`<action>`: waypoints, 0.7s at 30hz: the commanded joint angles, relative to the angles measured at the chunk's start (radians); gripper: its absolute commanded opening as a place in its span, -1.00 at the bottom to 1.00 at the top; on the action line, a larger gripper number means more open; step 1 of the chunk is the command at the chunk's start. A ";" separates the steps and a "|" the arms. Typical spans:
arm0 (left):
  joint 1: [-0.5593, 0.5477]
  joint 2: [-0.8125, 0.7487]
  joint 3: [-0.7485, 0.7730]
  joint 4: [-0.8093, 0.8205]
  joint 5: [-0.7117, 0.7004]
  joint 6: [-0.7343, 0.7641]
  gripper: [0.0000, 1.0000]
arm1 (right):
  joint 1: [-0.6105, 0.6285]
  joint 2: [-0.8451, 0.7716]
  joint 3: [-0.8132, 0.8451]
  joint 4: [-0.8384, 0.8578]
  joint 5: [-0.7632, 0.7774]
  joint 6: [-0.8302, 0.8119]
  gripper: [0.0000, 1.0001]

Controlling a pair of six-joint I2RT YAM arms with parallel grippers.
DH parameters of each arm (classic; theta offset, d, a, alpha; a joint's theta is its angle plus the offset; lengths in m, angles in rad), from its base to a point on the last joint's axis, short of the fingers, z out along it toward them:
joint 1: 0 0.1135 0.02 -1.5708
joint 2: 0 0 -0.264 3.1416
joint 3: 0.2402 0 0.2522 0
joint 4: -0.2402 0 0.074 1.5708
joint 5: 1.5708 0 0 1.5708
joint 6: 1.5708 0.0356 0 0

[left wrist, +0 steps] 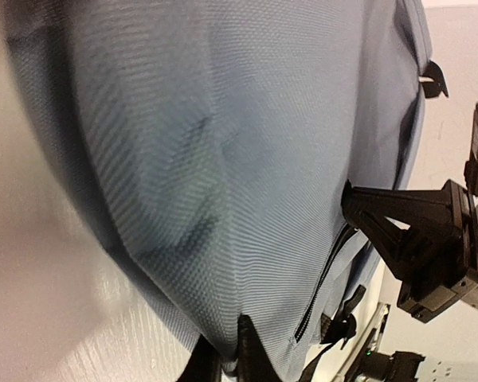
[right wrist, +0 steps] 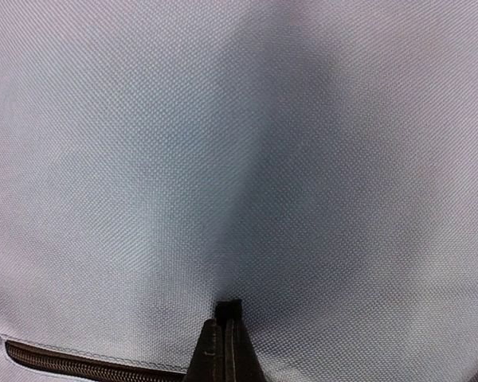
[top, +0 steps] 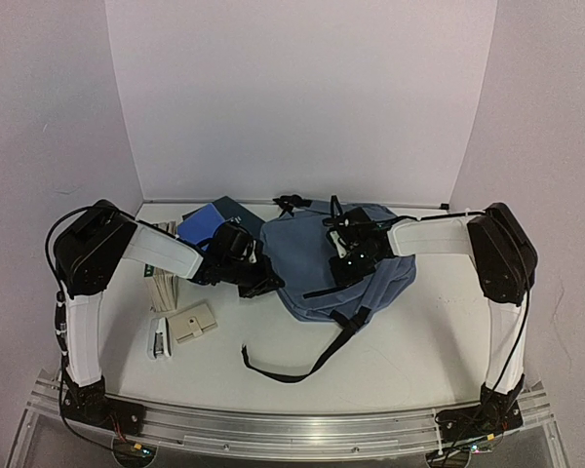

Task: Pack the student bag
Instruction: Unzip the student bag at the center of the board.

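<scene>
The student bag (top: 302, 255) lies flat mid-table (top: 409, 341), toward the far side. The left gripper (top: 265, 280) is clenched on fabric at the bag's left edge. The right gripper (top: 351, 265) pinches the pull of a black zipper (right wrist: 80, 362).

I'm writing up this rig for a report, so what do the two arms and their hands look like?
Both match: the left arm and right arm have white link covers between bulky black joint housings, with thin black cables looping alongside. The left hand and right hand are all black, each with two flat, tapering fingers. No markings are legible.
</scene>
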 commanded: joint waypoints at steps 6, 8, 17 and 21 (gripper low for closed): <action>-0.001 0.030 0.045 0.032 0.023 -0.004 -1.00 | -0.003 -0.089 -0.075 0.064 -0.216 0.062 -1.00; -0.001 0.031 0.049 0.032 0.026 -0.004 -1.00 | 0.004 -0.118 -0.107 0.104 -0.278 0.077 -1.00; -0.001 0.030 0.061 0.031 0.031 0.007 -1.00 | 0.120 -0.148 -0.142 0.182 -0.325 0.125 -1.00; -0.002 0.028 0.062 0.035 0.038 0.007 -1.00 | 0.181 -0.130 -0.135 0.249 -0.338 0.169 -1.00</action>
